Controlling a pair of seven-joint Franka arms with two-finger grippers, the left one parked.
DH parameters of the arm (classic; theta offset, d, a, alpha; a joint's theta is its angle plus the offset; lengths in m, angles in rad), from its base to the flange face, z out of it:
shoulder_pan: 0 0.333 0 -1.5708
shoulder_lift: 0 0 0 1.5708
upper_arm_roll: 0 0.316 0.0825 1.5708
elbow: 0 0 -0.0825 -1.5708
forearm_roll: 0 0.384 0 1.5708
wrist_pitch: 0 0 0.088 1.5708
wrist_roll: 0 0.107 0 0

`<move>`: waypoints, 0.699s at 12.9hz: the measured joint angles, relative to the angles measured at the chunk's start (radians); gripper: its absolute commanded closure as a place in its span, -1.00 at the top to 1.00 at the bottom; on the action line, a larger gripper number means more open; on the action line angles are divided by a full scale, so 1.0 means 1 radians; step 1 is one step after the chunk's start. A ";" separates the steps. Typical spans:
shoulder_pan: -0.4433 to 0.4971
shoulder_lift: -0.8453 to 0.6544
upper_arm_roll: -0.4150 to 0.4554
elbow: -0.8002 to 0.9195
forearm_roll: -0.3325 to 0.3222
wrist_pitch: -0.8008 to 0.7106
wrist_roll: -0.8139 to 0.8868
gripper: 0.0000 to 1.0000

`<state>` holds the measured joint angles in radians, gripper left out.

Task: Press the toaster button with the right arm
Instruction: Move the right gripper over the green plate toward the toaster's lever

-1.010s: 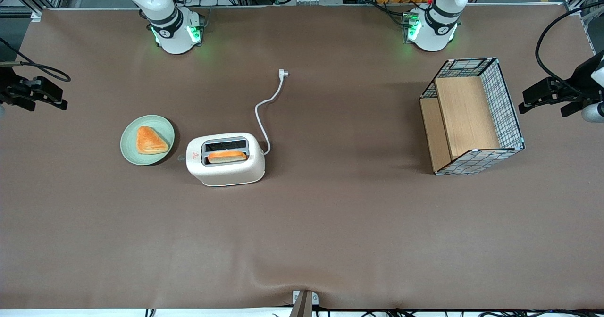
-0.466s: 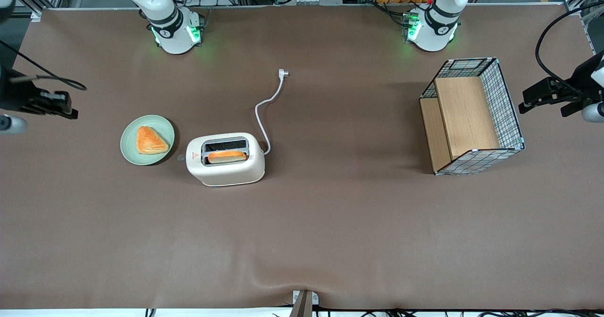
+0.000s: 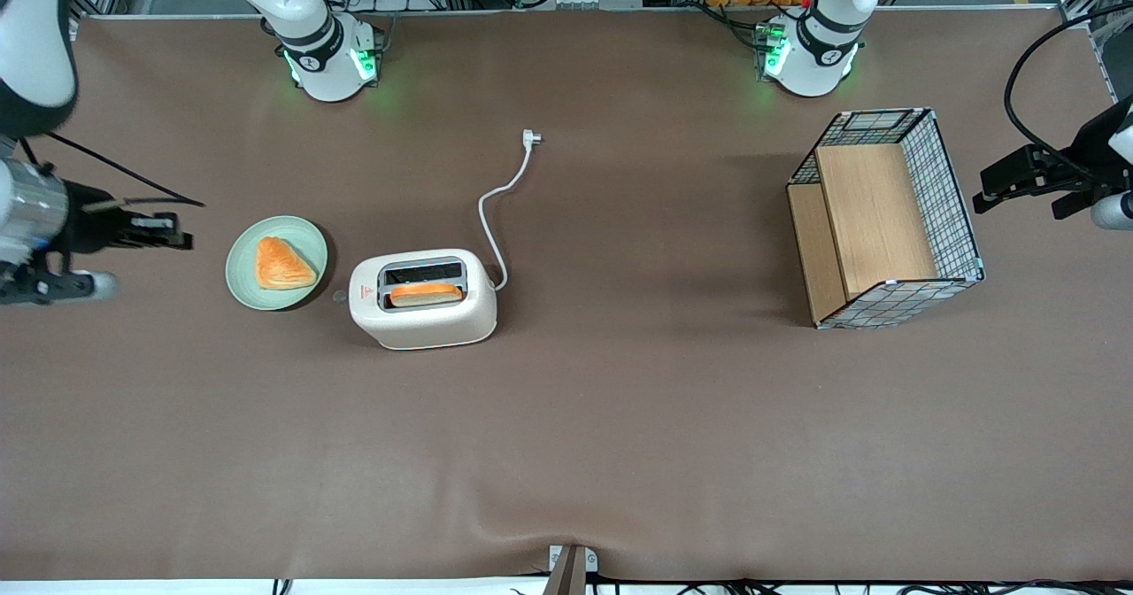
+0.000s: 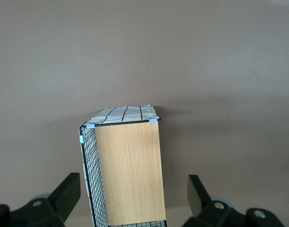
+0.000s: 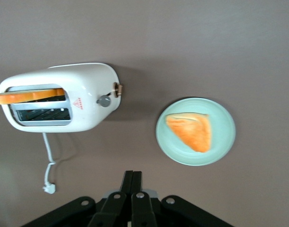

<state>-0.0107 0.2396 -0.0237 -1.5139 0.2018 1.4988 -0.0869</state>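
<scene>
We see the cream-white, glossy, rounded two-slot toaster (image 3: 423,298) sitting on the matte brown table cover (image 3: 566,436), toward the working arm's end of the table, with one orange-crusted bread slice (image 3: 426,293) standing in the slot nearer the front camera. The tiny pale grey toaster button (image 5: 104,100), a round lever knob, sticks out of the narrow end face that looks toward the round pale green plate (image 3: 276,262); a small brownish knob (image 5: 118,89) sits just beside it. The plate is smooth, lies just beside the toaster, apart from it, and carries a triangular orange toast piece (image 3: 283,264). A thin white cord with plug (image 3: 506,189) curls away from the toaster's other end. The slim black gripper (image 3: 168,230) of the white right arm (image 3: 35,55) hovers above the table near the plate, well apart from the button, its fingers pressed together, holding nothing. Toward the parked arm's end stands a black wire-mesh basket with wooden panels (image 3: 885,219).
</scene>
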 measured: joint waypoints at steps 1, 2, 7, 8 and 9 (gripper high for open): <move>0.000 0.023 0.000 -0.009 0.030 0.019 0.000 -1.00; 0.001 0.044 0.000 -0.022 0.055 0.043 0.000 -1.00; 0.005 0.069 0.002 -0.153 0.167 0.200 -0.006 -1.00; 0.009 0.070 0.003 -0.183 0.193 0.238 -0.007 -1.00; 0.015 0.070 0.004 -0.215 0.220 0.277 -0.007 -1.00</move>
<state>0.0042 0.3094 -0.0192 -1.7288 0.4220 1.7762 -0.0939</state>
